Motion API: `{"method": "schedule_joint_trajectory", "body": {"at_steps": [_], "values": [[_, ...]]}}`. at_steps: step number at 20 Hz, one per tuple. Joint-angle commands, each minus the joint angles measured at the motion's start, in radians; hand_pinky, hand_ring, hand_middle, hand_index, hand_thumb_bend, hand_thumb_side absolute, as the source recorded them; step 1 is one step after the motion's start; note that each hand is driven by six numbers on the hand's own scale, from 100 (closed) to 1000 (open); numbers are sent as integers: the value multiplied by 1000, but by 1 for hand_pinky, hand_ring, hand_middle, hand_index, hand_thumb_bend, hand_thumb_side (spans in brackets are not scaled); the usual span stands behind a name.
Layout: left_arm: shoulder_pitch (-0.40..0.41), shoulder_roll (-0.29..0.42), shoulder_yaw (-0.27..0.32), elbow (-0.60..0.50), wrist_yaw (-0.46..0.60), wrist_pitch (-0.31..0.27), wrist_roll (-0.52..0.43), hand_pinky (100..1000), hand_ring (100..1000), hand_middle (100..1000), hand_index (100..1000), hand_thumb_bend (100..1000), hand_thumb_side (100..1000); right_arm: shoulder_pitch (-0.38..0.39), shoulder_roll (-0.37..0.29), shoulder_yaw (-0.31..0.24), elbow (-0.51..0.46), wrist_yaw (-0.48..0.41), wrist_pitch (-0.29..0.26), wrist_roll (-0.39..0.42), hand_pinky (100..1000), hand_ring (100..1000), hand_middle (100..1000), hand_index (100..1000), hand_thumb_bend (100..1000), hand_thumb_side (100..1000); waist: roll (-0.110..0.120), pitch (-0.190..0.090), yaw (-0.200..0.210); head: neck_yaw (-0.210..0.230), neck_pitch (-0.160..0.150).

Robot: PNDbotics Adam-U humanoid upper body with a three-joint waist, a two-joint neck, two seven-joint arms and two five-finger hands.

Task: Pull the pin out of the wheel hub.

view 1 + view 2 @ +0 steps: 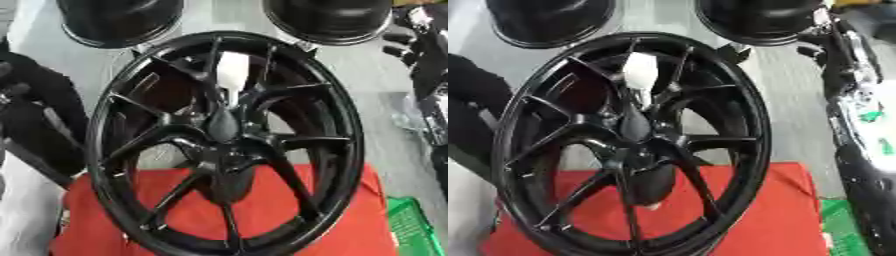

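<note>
At the left edge a black arm (39, 125) comes in beside the rim; its hand is partly visible. The black wheel hub (229, 145) stands upright in the middle, its lower part over a red cloth (289, 220). A white-topped pin (640, 75) sticks up from the centre of the spokes, still seated in the hub. Two dark round objects (118, 20) sit behind the wheel. At the right, the right hand (846, 65) hangs near the rim without touching it; I cannot tell whether its fingers are spread or curled. A green crate (416, 227) shows at the lower right.
</note>
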Motion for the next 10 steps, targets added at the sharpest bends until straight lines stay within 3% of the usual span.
{"method": "schedule_joint_trajectory", "body": {"at_steps": [1, 10], "values": [[-9, 23, 3, -20, 2, 0, 3, 636, 785, 754, 728, 302, 723, -12, -25, -5, -15, -1, -2, 3, 790, 771, 817, 800, 100, 628, 0, -14, 0, -5, -7], [-8, 25, 2, -20, 3, -3, 9, 634, 783, 752, 722, 303, 716, -15, -27, 1, -11, 2, 0, 9, 790, 771, 819, 801, 100, 637, 0, -14, 1, -2, -15]]}}
